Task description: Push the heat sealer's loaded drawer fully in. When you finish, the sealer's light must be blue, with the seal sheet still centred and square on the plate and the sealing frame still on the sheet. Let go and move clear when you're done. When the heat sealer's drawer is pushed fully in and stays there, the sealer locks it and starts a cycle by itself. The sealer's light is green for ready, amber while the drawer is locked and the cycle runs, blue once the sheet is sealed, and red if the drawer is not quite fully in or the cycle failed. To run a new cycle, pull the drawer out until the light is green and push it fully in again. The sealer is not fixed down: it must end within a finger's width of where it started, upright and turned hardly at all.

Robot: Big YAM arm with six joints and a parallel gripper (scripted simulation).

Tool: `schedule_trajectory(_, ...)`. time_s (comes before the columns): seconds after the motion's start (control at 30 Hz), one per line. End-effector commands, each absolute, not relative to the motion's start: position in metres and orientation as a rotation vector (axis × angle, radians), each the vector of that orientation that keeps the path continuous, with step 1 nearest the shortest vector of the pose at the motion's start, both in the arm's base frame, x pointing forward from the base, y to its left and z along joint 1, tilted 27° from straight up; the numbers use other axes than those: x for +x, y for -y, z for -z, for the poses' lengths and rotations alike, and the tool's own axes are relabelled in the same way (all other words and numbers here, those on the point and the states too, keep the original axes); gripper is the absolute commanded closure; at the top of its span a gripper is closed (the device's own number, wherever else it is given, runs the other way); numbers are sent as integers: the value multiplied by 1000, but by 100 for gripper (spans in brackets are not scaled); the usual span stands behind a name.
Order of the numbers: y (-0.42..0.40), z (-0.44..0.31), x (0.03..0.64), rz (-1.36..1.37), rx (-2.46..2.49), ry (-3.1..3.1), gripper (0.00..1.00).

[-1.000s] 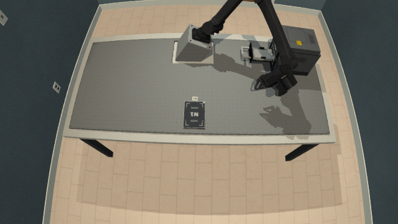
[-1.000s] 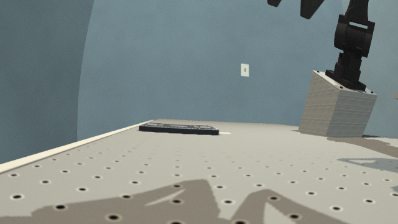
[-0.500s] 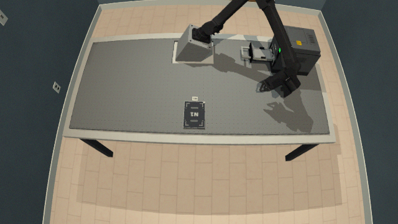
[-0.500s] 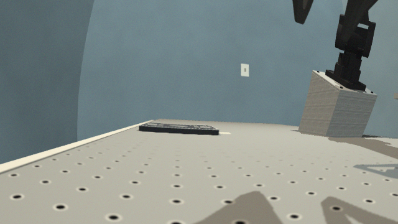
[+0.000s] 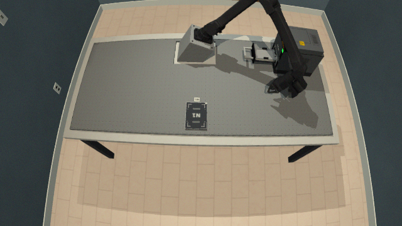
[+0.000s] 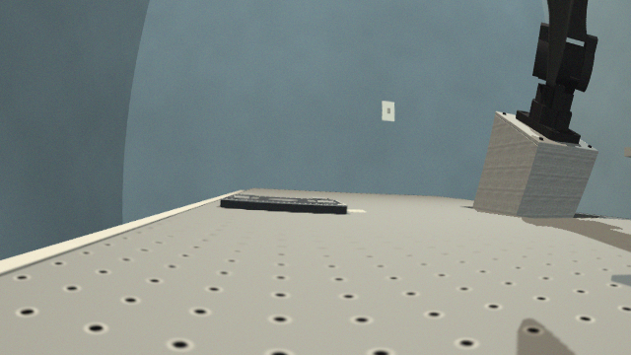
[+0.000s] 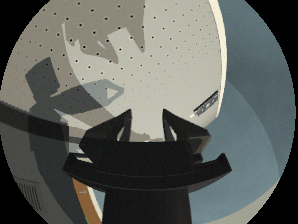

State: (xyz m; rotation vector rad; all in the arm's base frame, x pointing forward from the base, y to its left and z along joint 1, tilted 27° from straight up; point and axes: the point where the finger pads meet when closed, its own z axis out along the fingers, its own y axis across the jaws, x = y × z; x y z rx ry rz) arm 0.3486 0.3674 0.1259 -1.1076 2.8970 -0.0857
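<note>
Dark mat (image 5: 196, 115) (image 6: 283, 204) (image 7: 206, 104) marked "N1", apparently reversed.

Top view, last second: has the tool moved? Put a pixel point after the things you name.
Yes: the tool (image 5: 271, 90) (image 7: 147, 112) has shifted right in the top view, farther from the arm's grey pedestal (image 5: 194, 51) (image 6: 505, 173).
</note>
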Motion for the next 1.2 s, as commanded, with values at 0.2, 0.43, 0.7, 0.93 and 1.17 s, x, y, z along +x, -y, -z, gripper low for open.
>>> schedule_trajectory(0.2,-410,-126,345,39,-1214,-2838,55)
schedule_trajectory(0.43,-430,-120,334,-11,-1434,-2764,55)
schedule_trajectory(0.7,-455,-112,321,-27,-1439,-2760,55)
schedule_trajectory(0.93,-445,-123,327,-65,-1312,-2772,55)
schedule_trajectory(1.17,-457,-155,347,-115,-1216,-2747,55)
